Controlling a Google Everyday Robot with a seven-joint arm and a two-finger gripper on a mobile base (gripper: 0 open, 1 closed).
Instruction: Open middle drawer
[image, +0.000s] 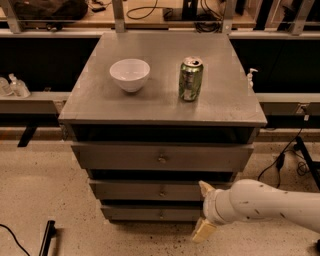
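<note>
The middle drawer (145, 190) is a grey flat front with a small round knob (161, 191), set between a wider drawer above and a narrower one below in the grey cabinet. It looks shut. My gripper (204, 209) comes in from the lower right on a white arm, open, its two tan fingers spread one above the other. The upper fingertip (204, 187) sits by the right part of the middle drawer front, right of the knob. The lower one (202, 231) hangs near the floor by the bottom drawer. Nothing is between them.
On the cabinet top (95, 102) stand a white bowl (129, 74) and a green can (190, 78). The top drawer (161, 157) and bottom drawer (150, 213) have their own knobs. Cables (285, 160) lie on the floor at right; a dark bar (46, 238) lies at lower left.
</note>
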